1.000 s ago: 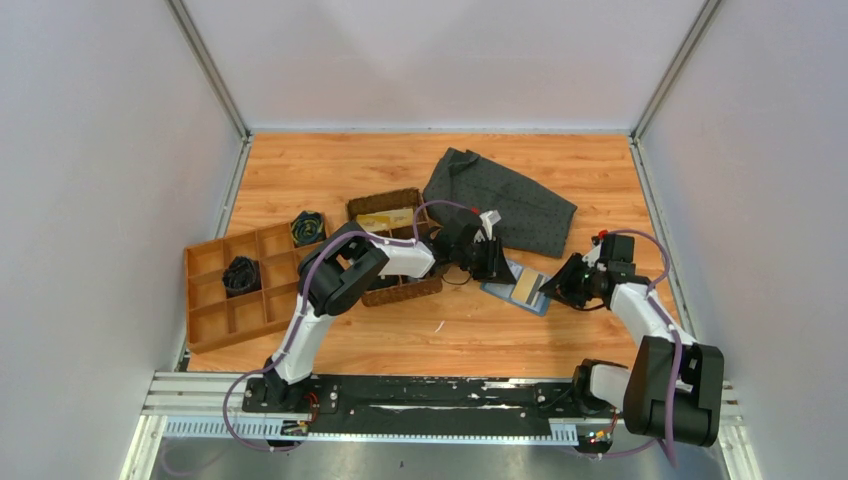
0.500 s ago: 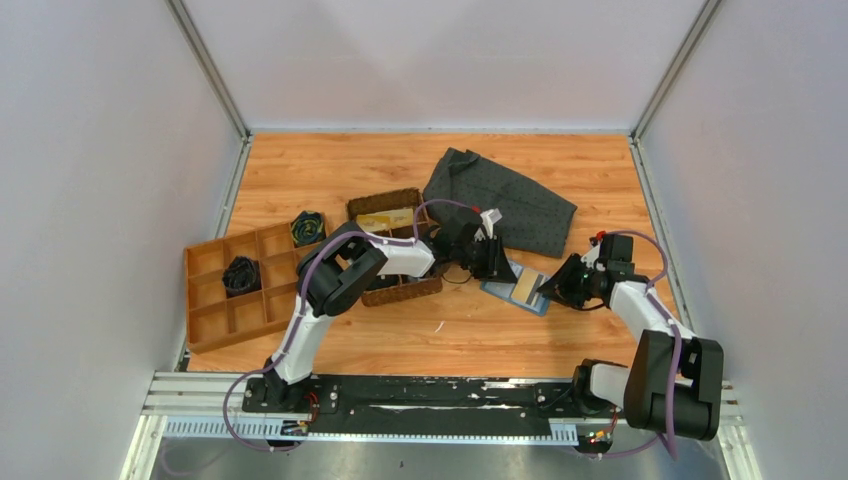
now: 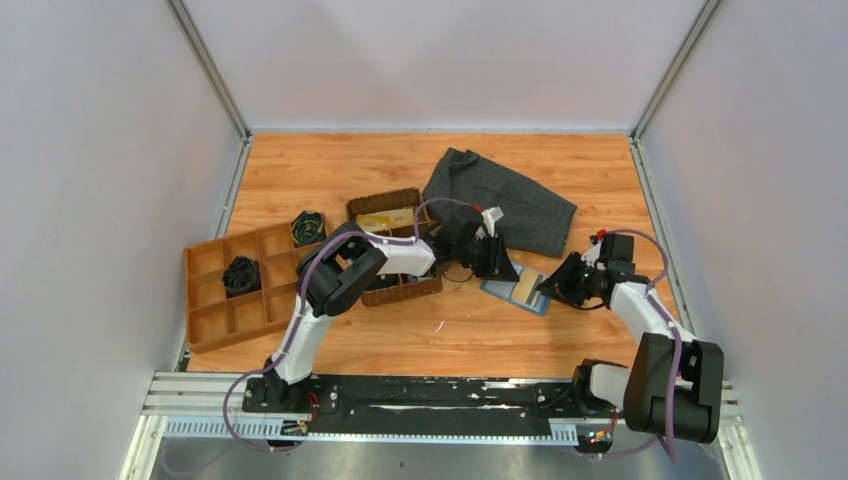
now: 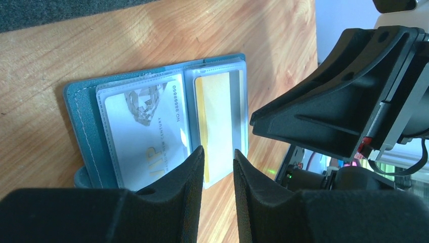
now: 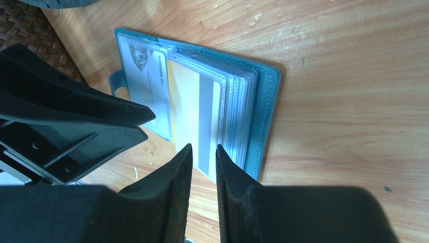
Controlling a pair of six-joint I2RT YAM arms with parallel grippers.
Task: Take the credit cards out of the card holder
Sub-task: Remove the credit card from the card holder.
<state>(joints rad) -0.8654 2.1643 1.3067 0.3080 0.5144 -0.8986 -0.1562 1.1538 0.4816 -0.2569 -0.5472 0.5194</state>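
The blue-teal card holder (image 3: pixel 500 290) lies open on the wood between my two grippers. Its clear sleeves hold a white VIP card (image 4: pixel 146 131) and a yellow card with a grey stripe (image 4: pixel 215 116). Both also show in the right wrist view: the holder (image 5: pixel 265 116), the white card (image 5: pixel 146 76), the yellow card (image 5: pixel 192 111). My left gripper (image 4: pixel 218 154) hovers over the holder's left edge, its jaws a narrow gap apart and empty. My right gripper (image 5: pixel 204 149) is at the yellow card's near edge, also narrowly open and empty.
A dark grey dotted cloth (image 3: pixel 500 200) lies behind the holder. A brown woven basket (image 3: pixel 400 290) sits under the left arm. An orange divided tray (image 3: pixel 205 300) with dark bundles stands at far left. The two grippers are very close to each other.
My right gripper has edged left toward the holder. My left gripper has shifted slightly right over it. The holder has not moved.
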